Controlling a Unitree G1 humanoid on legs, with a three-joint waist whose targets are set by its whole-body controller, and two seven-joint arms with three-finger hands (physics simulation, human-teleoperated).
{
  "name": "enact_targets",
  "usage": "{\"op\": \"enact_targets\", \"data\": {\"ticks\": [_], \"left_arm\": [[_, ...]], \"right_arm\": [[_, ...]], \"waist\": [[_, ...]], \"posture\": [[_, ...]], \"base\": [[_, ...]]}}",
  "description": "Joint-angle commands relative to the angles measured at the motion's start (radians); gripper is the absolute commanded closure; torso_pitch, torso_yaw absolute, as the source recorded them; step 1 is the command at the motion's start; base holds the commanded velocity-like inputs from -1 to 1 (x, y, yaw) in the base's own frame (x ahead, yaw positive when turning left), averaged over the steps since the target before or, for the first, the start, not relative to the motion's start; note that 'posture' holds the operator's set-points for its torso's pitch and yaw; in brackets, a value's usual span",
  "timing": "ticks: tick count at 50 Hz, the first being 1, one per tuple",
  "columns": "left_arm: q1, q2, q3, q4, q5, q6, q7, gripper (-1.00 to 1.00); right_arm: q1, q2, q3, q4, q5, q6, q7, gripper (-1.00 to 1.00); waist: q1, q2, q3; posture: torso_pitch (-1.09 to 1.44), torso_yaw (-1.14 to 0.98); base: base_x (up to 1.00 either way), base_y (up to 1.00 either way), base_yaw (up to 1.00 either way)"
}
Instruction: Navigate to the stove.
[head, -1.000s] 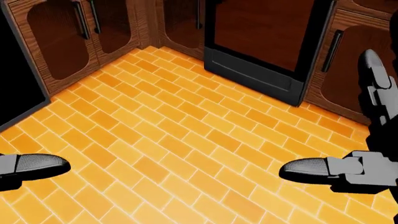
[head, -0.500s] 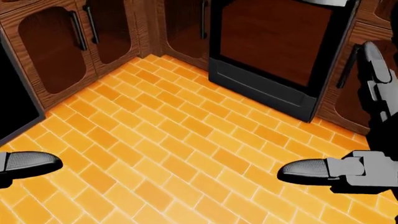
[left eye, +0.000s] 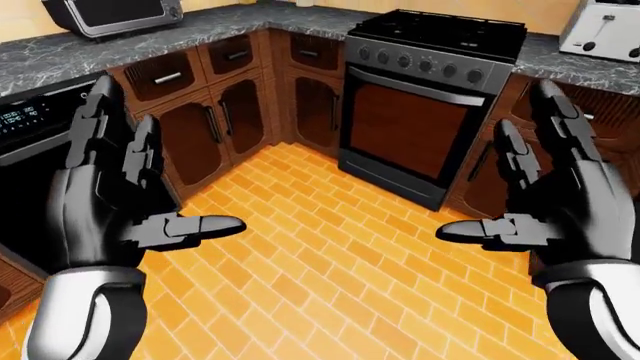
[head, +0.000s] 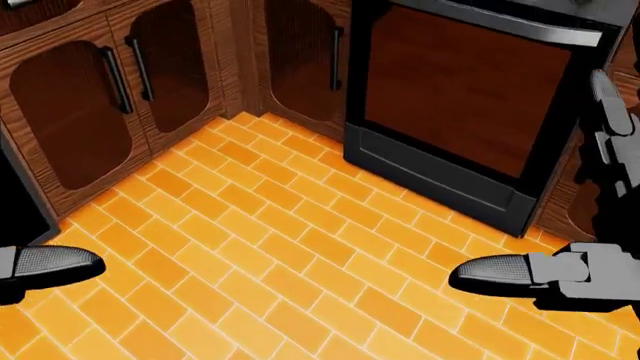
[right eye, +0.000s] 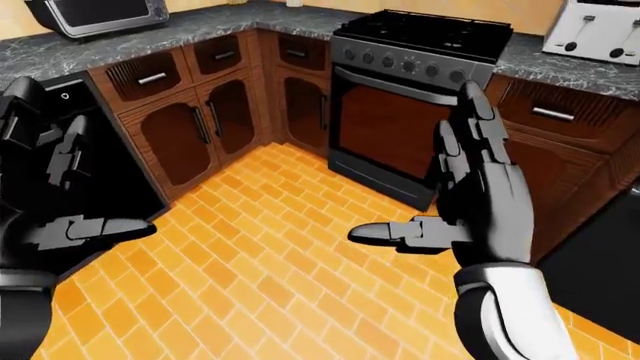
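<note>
Camera moved closer, stove larger ahead, bare tiled floor between, left hand and right hand spread, empty

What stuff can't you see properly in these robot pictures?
- Toaster: cut off by the top and right edges of the left-eye view.
- Microwave: its top is cropped by the upper edge of the left-eye view.
- Stove: the head view shows only its oven door; the burners lie above the edge.
- Stove knob markings: too small to read.
- Cabinet: partly hidden behind the right hand, right-eye view.
</note>
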Motion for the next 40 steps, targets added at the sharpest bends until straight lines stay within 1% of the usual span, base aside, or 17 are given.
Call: {"op": "enact_targets", "data": {"ticks": [1, 4, 6, 7, 8, 9, 10, 15, 18, 19, 22, 26, 31, 33, 34, 37, 40], "left_arm": [[-0.013, 0.003, -0.002, -0.011, 0.004, -0.028, -0.009, -1.0], [-0.015, 0.002, 0.004, -0.017, -0.002, -0.019, -0.007, -1.0], [-0.013, 0.002, 0.004, -0.015, -0.001, -0.022, -0.008, -1.0], [-0.014, 0.002, 0.005, -0.015, -0.002, -0.02, -0.008, -1.0], [-0.015, 0.003, 0.005, -0.011, -0.001, -0.023, -0.009, -1.0], [-0.016, 0.003, 0.004, -0.008, 0.0, -0.026, -0.009, -1.0], [-0.014, 0.003, 0.0, -0.005, 0.005, -0.031, -0.011, -1.0], [-0.019, 0.003, 0.006, -0.018, -0.003, -0.014, -0.005, -1.0], [-0.015, 0.003, 0.0, -0.012, 0.002, -0.022, -0.008, -1.0], [-0.015, 0.002, 0.0, -0.009, 0.003, -0.025, -0.009, -1.0], [-0.016, 0.003, 0.001, -0.018, 0.0, -0.016, -0.005, -1.0], [-0.016, 0.0, -0.005, -0.011, 0.011, -0.022, -0.01, -1.0], [-0.014, -0.004, -0.009, -0.013, 0.017, -0.023, -0.015, -1.0], [-0.013, -0.005, -0.012, -0.009, 0.022, -0.028, -0.018, -1.0], [-0.012, -0.006, -0.013, -0.007, 0.024, -0.03, -0.02, -1.0], [-0.005, -0.012, -0.022, 0.0, 0.039, -0.043, -0.028, -1.0], [-0.013, -0.011, -0.007, -0.011, 0.026, -0.023, -0.024, -1.0]], "right_arm": [[-0.012, -0.006, -0.007, -0.008, -0.01, -0.027, 0.003, -1.0], [-0.009, -0.011, -0.007, -0.008, -0.004, -0.03, -0.002, -1.0], [-0.008, -0.014, -0.007, -0.008, -0.002, -0.035, -0.004, -1.0], [-0.01, -0.017, -0.006, -0.008, -0.003, -0.037, -0.008, -1.0], [-0.009, -0.017, -0.001, -0.008, -0.024, -0.037, 0.0, -1.0], [-0.01, -0.003, 0.001, -0.008, -0.056, -0.038, 0.019, -1.0], [-0.012, -0.009, 0.012, -0.008, -0.111, -0.022, 0.032, -1.0], [-0.023, 0.028, 0.037, -0.008, -0.202, -0.005, 0.097, -1.0], [-0.014, 0.031, 0.02, -0.008, -0.14, -0.048, 0.101, -1.0], [-0.007, 0.015, 0.019, -0.008, -0.114, -0.063, 0.083, -1.0], [-0.001, 0.012, 0.004, -0.008, -0.075, -0.061, 0.051, -1.0], [-0.01, 0.024, -0.021, -0.008, -0.053, -0.041, 0.039, -1.0], [-0.008, 0.013, -0.019, -0.008, -0.031, -0.049, 0.022, -1.0], [-0.003, 0.021, -0.014, -0.008, -0.044, -0.051, 0.032, -1.0], [-0.003, 0.026, -0.012, -0.008, -0.052, -0.049, 0.038, -1.0], [-0.007, 0.041, -0.012, -0.008, -0.081, -0.041, 0.055, -1.0], [-0.009, 0.04, -0.017, -0.008, -0.086, -0.038, 0.056, -1.0]], "waist": [[0.002, 0.005, -0.002], [0.009, -0.026, -0.012], [0.005, -0.07, -0.028], [0.001, -0.057, -0.019], [-0.002, -0.064, 0.026], [-0.007, -0.076, 0.04], [-0.01, -0.076, 0.014], [-0.016, -0.057, 0.027], [-0.014, 0.016, -0.001], [-0.023, -0.011, 0.0], [-0.015, 0.012, -0.028], [-0.016, 0.012, -0.018], [-0.023, -0.031, -0.009], [-0.045, -0.111, -0.034], [-0.05, -0.072, -0.019], [-0.068, -0.052, -0.029], [-0.063, -0.015, -0.008]], "posture": [[0.0, 0.0], [0.0, 0.0], [0.0, 0.0], [0.0, 0.0], [0.0, 0.0], [0.0, 0.0], [0.0, 0.0], [0.0, 0.0], [0.0, 0.0], [0.0, 0.0], [0.0, 0.0], [0.0, 0.0], [0.0, 0.0], [0.0, 0.0], [0.0, 0.0], [0.0, 0.0], [0.0, 0.0]], "base": [[0.47, 0.07, 0.0], [0.46, 0.07, 0.0], [0.46, 0.07, 0.0], [0.46, 0.05, 0.0], [0.34, 0.0, 0.0], [0.0, 0.0, 0.0], [0.0, 0.0, 0.0], [0.0, 0.0, 0.0], [0.0, 0.0, 0.0], [0.0, 0.0, 0.0], [0.0, 0.0, -0.02], [0.0, 0.0, -0.97], [0.0, 0.0, -1.0], [0.0, 0.0, -1.0], [0.0, 0.0, -1.0], [0.0, 0.0, -1.0], [0.0, 0.0, -1.0]]}}
